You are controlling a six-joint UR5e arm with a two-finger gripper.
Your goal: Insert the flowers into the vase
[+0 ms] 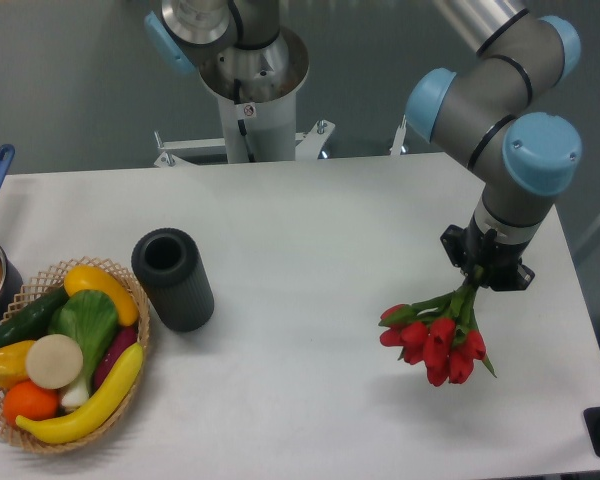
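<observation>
Hanging heads-down over the right side of the tabletop (310,230), the flowers (435,340) are gripped by their stems in the hand (477,272). Well apart to the left, the vase (173,279) stands upright just beside a basket (140,345) of vegetables.

flowers (435,341): red tulip bunch, green stems clamped in the gripper (477,273), buds hanging down-left just below it, above the table. vase (172,278): dark ribbed cylinder, upright, mouth open, well apart to the gripper's left in view.
</observation>
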